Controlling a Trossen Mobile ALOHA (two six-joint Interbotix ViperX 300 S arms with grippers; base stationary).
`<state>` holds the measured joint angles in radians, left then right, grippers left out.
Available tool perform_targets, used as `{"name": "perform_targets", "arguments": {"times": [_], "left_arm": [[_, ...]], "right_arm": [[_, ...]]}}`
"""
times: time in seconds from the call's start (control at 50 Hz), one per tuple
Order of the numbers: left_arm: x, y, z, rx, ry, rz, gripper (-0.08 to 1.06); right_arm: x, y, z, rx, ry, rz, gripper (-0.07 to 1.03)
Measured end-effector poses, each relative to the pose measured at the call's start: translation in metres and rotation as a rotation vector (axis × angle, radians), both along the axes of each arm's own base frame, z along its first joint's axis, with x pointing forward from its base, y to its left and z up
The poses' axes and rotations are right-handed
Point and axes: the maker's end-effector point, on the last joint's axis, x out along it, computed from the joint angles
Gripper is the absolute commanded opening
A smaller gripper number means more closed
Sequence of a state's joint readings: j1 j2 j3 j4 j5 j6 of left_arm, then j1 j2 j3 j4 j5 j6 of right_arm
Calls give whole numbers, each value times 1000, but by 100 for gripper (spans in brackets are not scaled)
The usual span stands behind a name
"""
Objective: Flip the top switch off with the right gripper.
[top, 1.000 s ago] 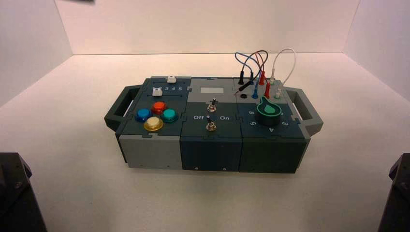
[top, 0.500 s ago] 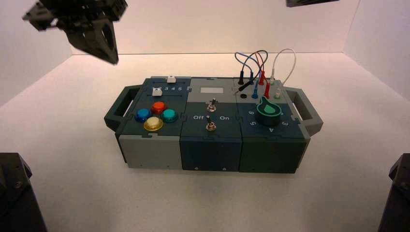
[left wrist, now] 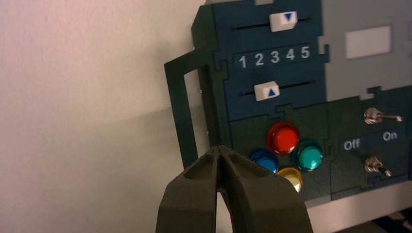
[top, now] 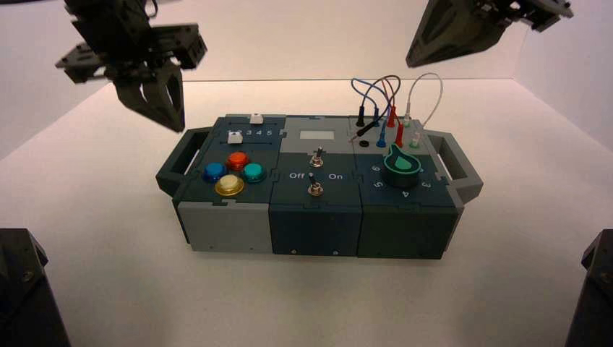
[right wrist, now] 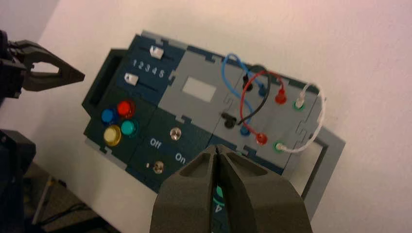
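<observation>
- Currently at approach: right gripper [top: 412, 61] high beyond the box's [top: 315, 230] rear right, fingers closed together, empty.
- Top switch [top: 316, 158] mid-box, lever towards "On"; next move probably inward, down, then push towards "Off".
- Left gripper [top: 178, 129], shut, near the left handle [top: 181, 160].

Both hands [left wrist: 218, 148] [right wrist: 217, 148] hover with fingers closed.

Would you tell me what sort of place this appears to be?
Probably a robotics test bench: a dark box with coloured round push buttons, two black robot grippers, and plain pale walls around the pale surface.
</observation>
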<state>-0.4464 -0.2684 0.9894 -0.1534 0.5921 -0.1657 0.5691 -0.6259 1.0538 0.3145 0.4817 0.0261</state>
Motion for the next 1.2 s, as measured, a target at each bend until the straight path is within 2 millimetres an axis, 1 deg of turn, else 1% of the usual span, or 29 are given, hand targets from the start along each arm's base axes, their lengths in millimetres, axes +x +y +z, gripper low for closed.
{"name": "perform_targets", "arguments": {"times": [0.36,0.46,0.64,0.76,1.0,1.2], "left_arm": [[-4,2,-31,43,93,16,-3],[-4,2,-36,51,110,16,-3],[-1,1,-38,54,117,19,-3],[2,0,-39,53,114,19,-3],[8,-4,-41,53,114,19,-3],[10,-4,-47,64,136,19,-3]], "right_arm": [[-4,2,0,13,31,2,-3],[-5,5,1,22,33,4,-3],[-10,12,0,34,50,23,-3],[-13,15,-6,30,90,29,-3],[-19,19,-26,14,197,13,-3],[-19,20,-35,6,237,2,-2]]}}
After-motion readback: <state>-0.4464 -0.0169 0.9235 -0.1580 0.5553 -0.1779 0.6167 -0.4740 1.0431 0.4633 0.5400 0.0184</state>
